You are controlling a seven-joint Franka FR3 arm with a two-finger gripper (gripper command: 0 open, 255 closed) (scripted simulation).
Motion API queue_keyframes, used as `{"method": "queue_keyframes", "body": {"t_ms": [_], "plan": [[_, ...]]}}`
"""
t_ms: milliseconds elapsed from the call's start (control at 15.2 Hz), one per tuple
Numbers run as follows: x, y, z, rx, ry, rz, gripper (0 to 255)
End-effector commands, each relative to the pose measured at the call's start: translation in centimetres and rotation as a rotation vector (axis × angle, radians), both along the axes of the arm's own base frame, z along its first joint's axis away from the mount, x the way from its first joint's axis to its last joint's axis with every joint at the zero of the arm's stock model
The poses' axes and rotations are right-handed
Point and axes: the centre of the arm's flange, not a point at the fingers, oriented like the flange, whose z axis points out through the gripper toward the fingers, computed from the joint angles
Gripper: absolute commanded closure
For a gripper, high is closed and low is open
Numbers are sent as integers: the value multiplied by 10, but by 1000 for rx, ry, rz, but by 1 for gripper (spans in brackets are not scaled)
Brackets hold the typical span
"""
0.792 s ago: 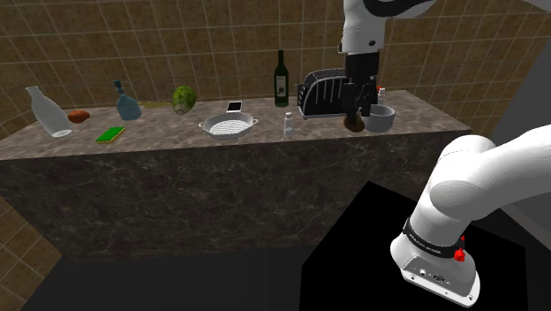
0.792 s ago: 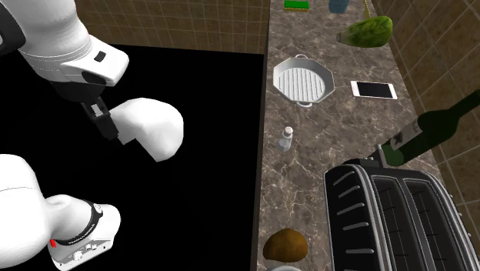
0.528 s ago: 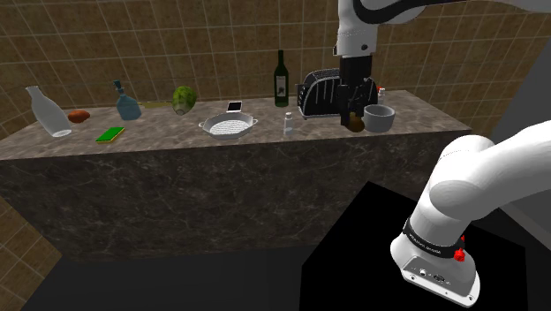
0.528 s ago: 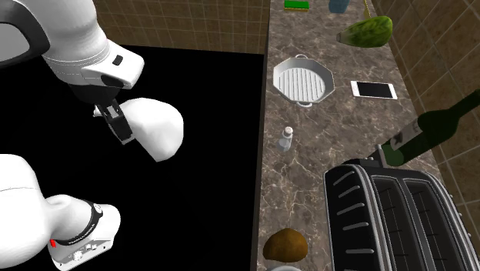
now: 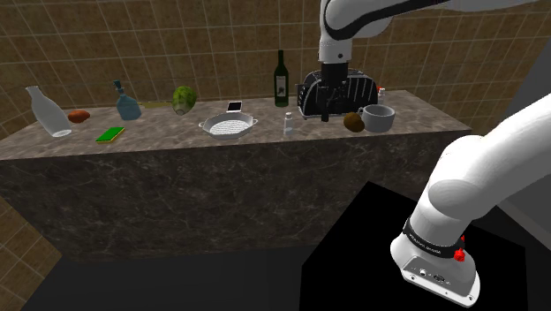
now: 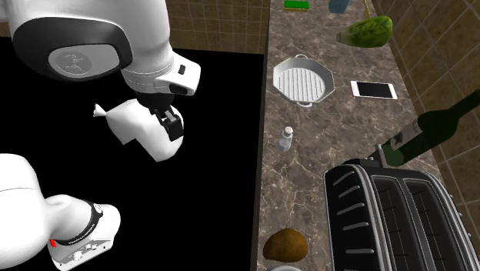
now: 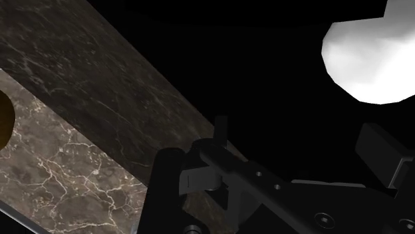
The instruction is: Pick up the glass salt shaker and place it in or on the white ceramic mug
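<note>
The small clear salt shaker (image 5: 287, 124) with a pale cap stands upright on the marble counter, between the grill pan and the toaster. It also appears in the second exterior view (image 6: 285, 138). The pale mug (image 5: 380, 116) sits at the counter's far right in the shoulder view, beside a brown round object (image 5: 354, 122). My black gripper (image 5: 328, 108) hangs in front of the toaster, to the right of the shaker and apart from it. In the second exterior view the gripper (image 6: 168, 125) is off the counter's edge, over the black area.
A black toaster (image 5: 337, 92) stands behind the gripper, a dark wine bottle (image 5: 281, 79) behind the shaker. Leftward lie a round grill pan (image 5: 229, 125), a phone (image 5: 234, 106), a green fruit (image 5: 184, 99), a blue bottle (image 5: 127, 102), a green sponge (image 5: 111, 134) and a clear carafe (image 5: 49, 113).
The hand has swung toward the shoulder view's left, from over the brown object by the mug to in front of the toaster. In the second exterior view it came nearer the counter.
</note>
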Motion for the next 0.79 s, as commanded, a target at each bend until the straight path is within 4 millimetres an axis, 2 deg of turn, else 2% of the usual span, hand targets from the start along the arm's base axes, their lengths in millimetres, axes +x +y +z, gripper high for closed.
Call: {"method": "queue_keyframes", "body": {"t_ms": [0, 726], "plan": [[19, -14, -13, -2, -11, 1, 0], [131, -83, -56, -5, -66, 3, 0]]}}
